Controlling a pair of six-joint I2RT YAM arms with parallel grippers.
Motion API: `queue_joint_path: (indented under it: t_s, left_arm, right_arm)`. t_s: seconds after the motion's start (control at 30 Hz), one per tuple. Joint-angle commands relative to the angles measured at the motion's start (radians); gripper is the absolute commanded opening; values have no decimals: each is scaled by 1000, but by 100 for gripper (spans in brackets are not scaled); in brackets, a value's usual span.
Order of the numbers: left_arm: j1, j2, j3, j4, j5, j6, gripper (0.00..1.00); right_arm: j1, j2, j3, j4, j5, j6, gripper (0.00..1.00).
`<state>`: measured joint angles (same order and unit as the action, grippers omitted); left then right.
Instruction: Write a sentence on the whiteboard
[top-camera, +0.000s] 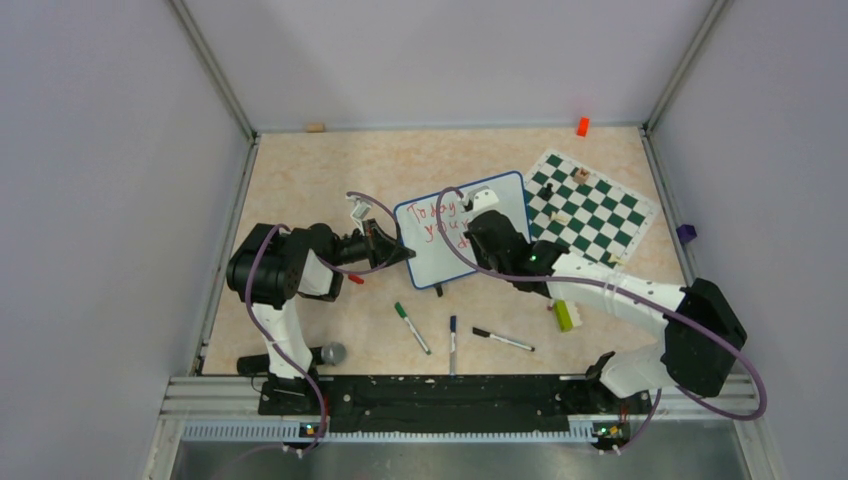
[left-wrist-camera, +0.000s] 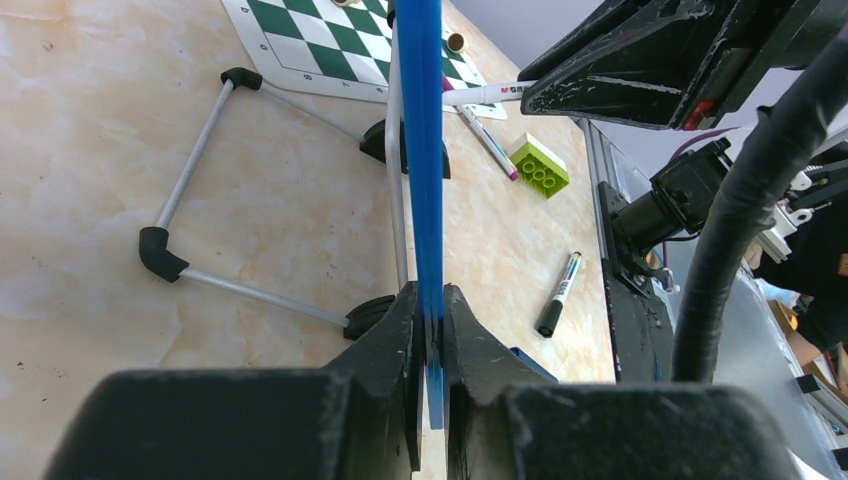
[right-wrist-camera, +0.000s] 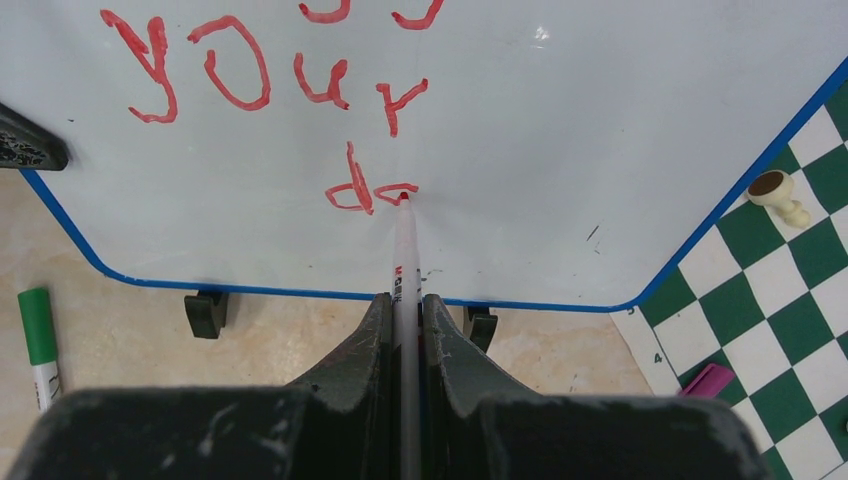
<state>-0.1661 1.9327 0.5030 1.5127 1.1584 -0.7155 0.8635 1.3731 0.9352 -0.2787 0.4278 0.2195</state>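
The whiteboard (top-camera: 430, 255) stands on its black feet at the middle of the bench (top-camera: 300, 180), just left of a chess mat (top-camera: 590, 205), its written face turned toward the arms. The left hand (left-wrist-camera: 430, 330) is closed tight on the blue frame at the whiteboard's left edge. The right hand (right-wrist-camera: 405, 310) is clamped on a marker (right-wrist-camera: 404, 250), whose red tip touches the white surface in the third line of the sentence (right-wrist-camera: 230, 75), where a "d" and a part-formed letter sit below "your". A green pen (top-camera: 411, 327), two more pens and a green brick (top-camera: 564, 315) lie on the bench nearer the arms.
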Motion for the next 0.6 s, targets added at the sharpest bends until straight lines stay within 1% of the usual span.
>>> queue_joint_path:
  t_s: [0.0,0.57]
  left_arm:
    - [-4,-12,1,107,44,40,0]
    - [-4,-11,0,107,43,40,0]
  right_arm:
    - [-23,9,50,42,43,-10,0]
    - [-34,-6,47,52,34,-8,0]
